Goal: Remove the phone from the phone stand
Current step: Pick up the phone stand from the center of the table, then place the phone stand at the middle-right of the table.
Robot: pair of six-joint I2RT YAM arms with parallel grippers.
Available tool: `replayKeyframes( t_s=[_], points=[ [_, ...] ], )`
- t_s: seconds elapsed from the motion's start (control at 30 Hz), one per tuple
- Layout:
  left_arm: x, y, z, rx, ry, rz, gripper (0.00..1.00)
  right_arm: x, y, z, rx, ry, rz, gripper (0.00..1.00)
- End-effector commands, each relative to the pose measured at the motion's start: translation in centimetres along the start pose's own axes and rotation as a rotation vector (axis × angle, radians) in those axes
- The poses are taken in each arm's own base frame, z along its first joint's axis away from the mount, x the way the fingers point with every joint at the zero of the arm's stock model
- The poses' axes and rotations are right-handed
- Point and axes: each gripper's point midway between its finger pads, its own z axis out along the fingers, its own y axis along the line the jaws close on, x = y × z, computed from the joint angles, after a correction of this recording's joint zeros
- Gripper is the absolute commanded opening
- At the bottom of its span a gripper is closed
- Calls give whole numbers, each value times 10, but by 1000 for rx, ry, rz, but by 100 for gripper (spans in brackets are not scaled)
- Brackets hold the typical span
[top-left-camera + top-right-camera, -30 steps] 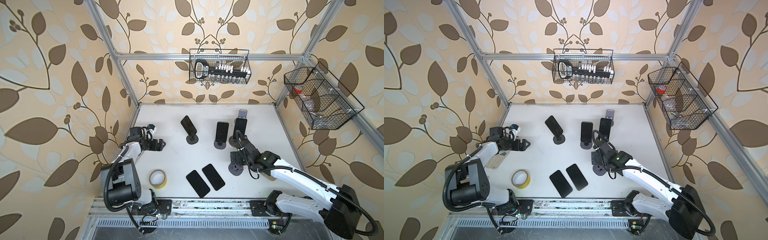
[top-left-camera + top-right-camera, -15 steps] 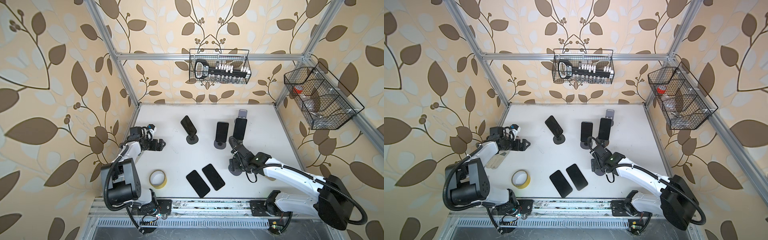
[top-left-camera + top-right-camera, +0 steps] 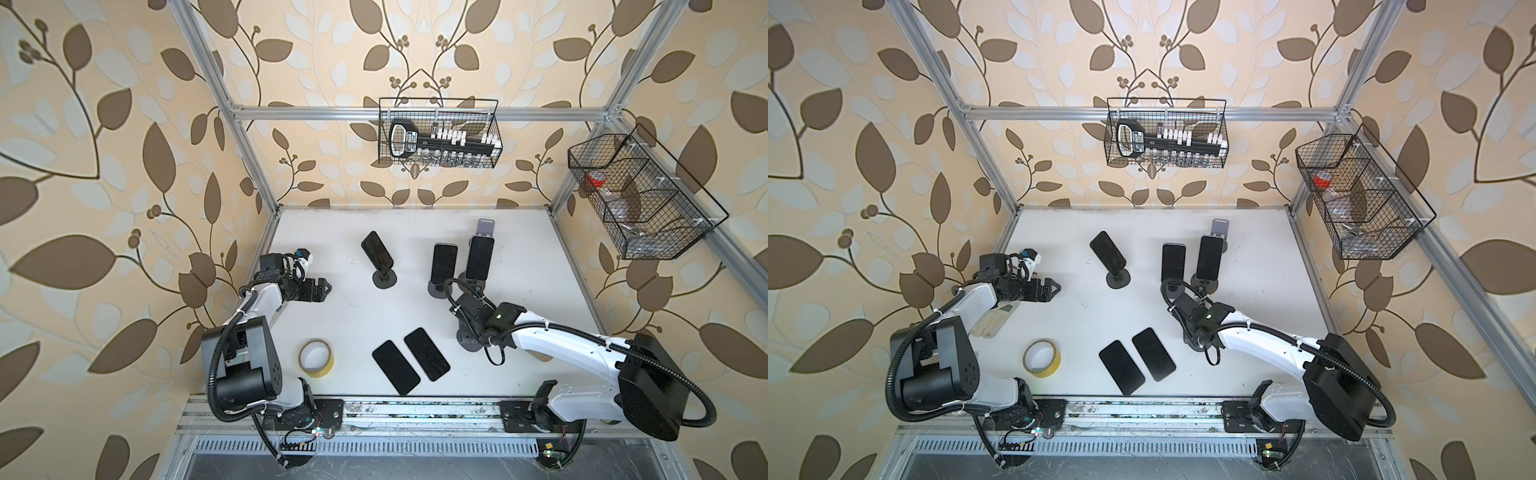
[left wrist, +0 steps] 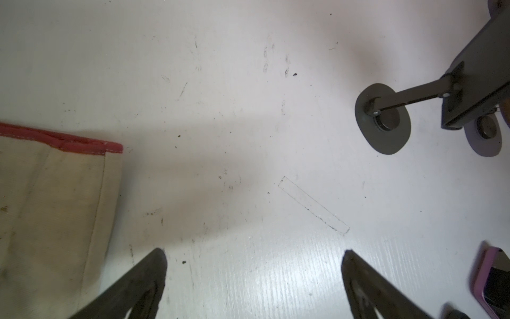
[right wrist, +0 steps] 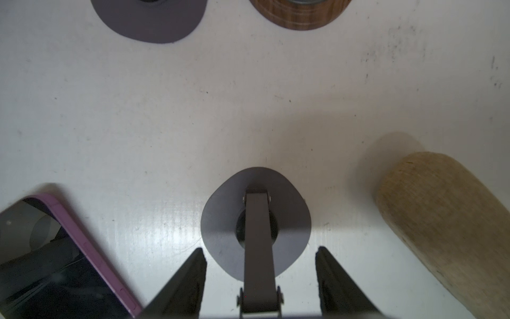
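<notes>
The near grey phone stand (image 3: 469, 344) sits right of centre, its base also showing in a top view (image 3: 1196, 343). My right gripper (image 3: 468, 322) hangs directly over it and hides the phone. In the right wrist view the gripper (image 5: 258, 251) straddles the stand's arm (image 5: 258, 248) without touching it. A dark edge (image 5: 298, 317) spans between the fingers at the frame's rim; this is the phone, and the gripper is shut on it. My left gripper (image 3: 326, 286) rests open and empty at the far left, its fingers (image 4: 154, 273) wide apart over bare table.
Three more phones stand on stands behind (image 3: 377, 250) (image 3: 444, 262) (image 3: 478, 257), with an empty stand (image 3: 485, 227) at the back. Two phones (image 3: 395, 368) (image 3: 427, 354) lie flat in front. There is also a tape roll (image 3: 316, 358), a glove (image 3: 988, 324) and wall baskets (image 3: 438, 133).
My right gripper has come down and nearer over the near stand, and its jaws have gone from wide open to shut. The left arm has not moved.
</notes>
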Motion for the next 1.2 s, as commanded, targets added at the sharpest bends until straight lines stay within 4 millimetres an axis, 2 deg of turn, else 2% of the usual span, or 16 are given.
replayKeyframes(
  t_s=[0.0,0.17,0.33,0.6,0.8,1.03,1.17],
  points=[
    [-14,-1,-5,7,-29,30,99,-10,-2,-7,19,-31,35,60],
    [-13,-2,-5,8,-28,32,99,-19,-3,-13,-3,-51,54,54],
    [-13,-2,-5,8,-27,32,99,-29,-8,-16,-32,-57,93,53],
    [-13,-3,-5,13,-26,34,99,-55,-34,-22,-28,-85,157,54],
    [-13,-3,-5,13,-26,35,99,-67,-67,-19,15,-92,231,55],
    [-12,-4,-5,17,-24,34,99,-84,-119,-14,69,-126,367,55],
    [-12,-3,-5,17,-24,34,99,-98,-136,-16,77,-156,416,56]
  ],
)
